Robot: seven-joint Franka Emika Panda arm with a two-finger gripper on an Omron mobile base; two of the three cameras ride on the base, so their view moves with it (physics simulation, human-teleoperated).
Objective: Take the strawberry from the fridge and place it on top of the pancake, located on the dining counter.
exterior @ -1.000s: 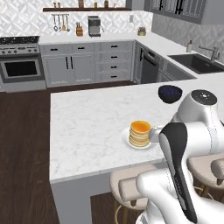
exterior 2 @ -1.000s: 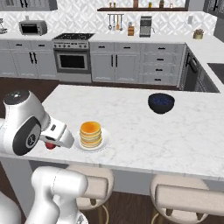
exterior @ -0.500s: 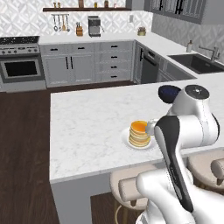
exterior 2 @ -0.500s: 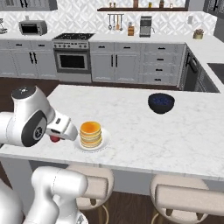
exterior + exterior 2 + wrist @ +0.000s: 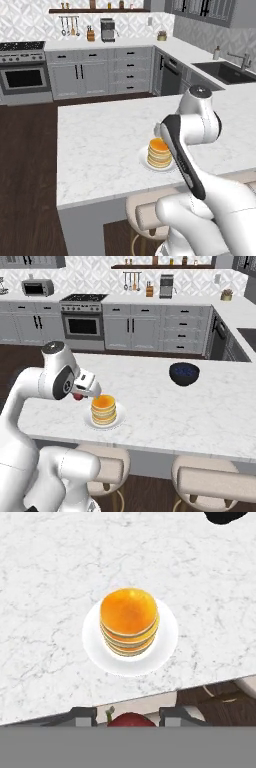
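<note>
End effector closed on the strawberry, seen red between the fingertips at 6 o'clock in the hand view. Right base view shows the same strawberry held above the bench, just beside the pancake at its 9 o'clock. Left base view has the arm covering the fruit. Pancake sits on a white plate. A dark bowl, contents apparently dark blue, stands well apart at 2 o'clock. No legible writing.

Strawberry in jaws beside pancake
</note>
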